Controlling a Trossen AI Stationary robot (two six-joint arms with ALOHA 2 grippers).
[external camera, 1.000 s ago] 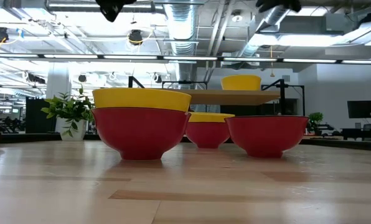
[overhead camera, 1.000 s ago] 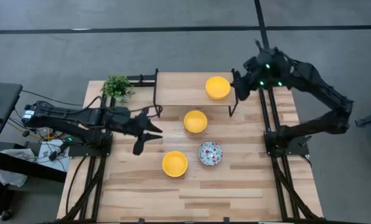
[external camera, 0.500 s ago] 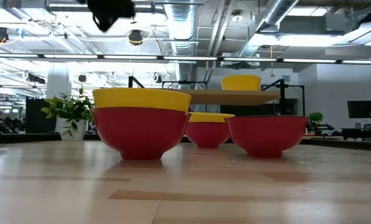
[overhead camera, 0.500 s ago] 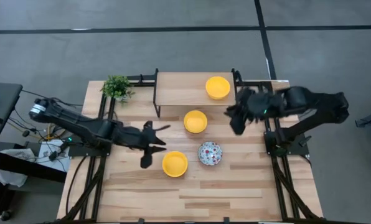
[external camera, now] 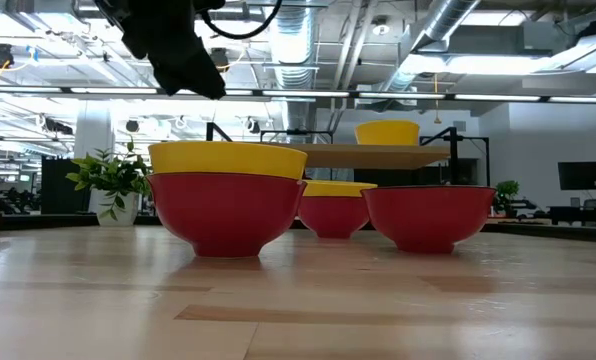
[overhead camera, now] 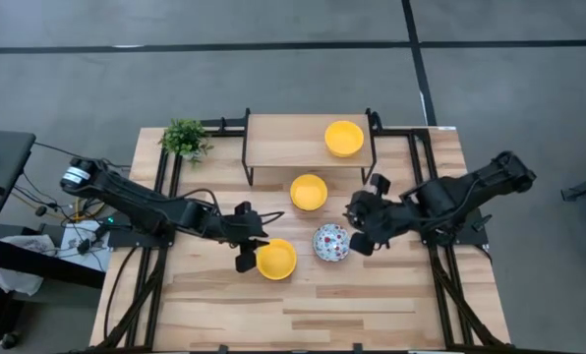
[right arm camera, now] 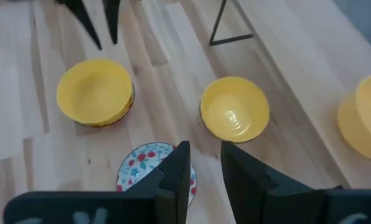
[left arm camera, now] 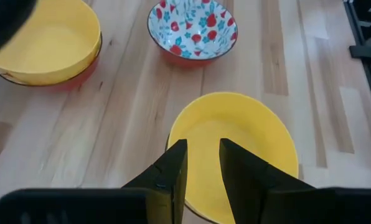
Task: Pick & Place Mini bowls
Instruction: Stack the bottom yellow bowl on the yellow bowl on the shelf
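Table (overhead camera: pixel 372 295): light wood planks; we see its whole top from above, only a grazing view across it from the low camera.

Shelf (overhead camera: pixel 283 143): a raised wooden rack at the far side of the table. One yellow mini bowl (overhead camera: pixel 343 138) sits on its right end; from table height only that bowl's upper part clears the shelf board.

Left arm: reaches across the table's left half. The left gripper (overhead camera: pixel 250 251) hangs at the left rim of the near yellow mini bowl (overhead camera: pixel 275 259), its fingers a narrow gap apart and holding nothing; we cannot tell whether a fingertip touches the rim. In the low view only part of it shows, cut off at the top edge. A second ago it hovered farther left and farther back, clear of this bowl.

Right arm: reaching in over the table's right half. The right gripper (overhead camera: pixel 357 231) is well above the table near the floral mini bowl (overhead camera: pixel 331 242), fingers slightly parted and empty. A second ago it was up by the shelf's right end.

Middle yellow mini bowl (overhead camera: pixel 309 192): on the table in front of the shelf, apart from both grippers.

Potted plant (overhead camera: pixel 184 138): far left corner of the table.

None of the four bowls has shifted.
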